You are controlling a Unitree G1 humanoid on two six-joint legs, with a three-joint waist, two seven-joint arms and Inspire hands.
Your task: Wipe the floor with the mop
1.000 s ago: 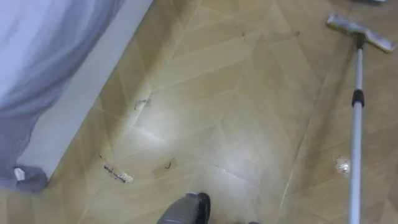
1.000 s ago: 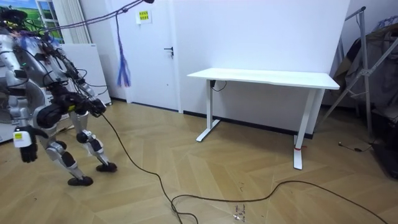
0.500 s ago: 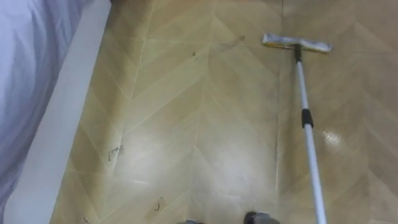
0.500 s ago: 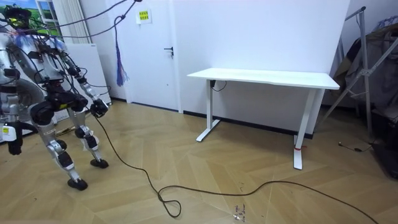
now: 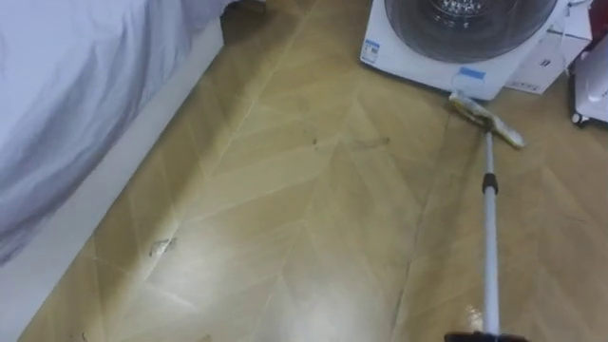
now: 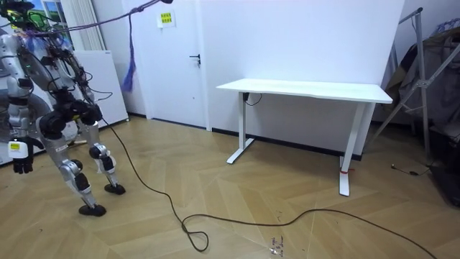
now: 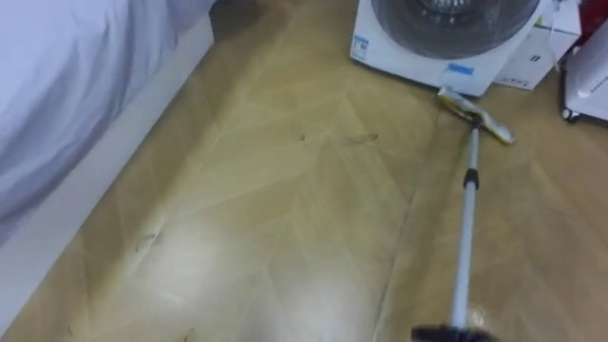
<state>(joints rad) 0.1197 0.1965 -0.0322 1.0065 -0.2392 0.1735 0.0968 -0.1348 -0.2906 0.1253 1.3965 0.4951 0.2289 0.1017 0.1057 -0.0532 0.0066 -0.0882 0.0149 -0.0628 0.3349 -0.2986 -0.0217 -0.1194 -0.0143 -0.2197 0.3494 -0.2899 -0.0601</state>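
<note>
A mop lies out on the wooden floor ahead of me, on my right. Its flat pale head (image 5: 486, 121) rests close to the base of a white washing machine (image 5: 456, 43). Its silver pole (image 5: 491, 252) runs back towards me to the bottom edge, where a dark shape (image 5: 480, 336) sits on it; I cannot tell if that is my hand. In the room view the robot stands at the left on the wood floor. One hand (image 6: 22, 157) hangs low at its side, and the other (image 6: 88, 113) is held out at hip height.
A bed with a pale lilac sheet (image 5: 76, 104) runs along my left, with a white base board (image 5: 114, 180) beneath it. A white object (image 5: 595, 85) stands at the right edge. A white desk (image 6: 309, 90) stands mid-room, and a cable (image 6: 215, 223) loops over the floor.
My view has swung and lifted, so the washing machine now shows and the mop head lies at its base. In the room view the robot has stepped and turned a little at the left.
</note>
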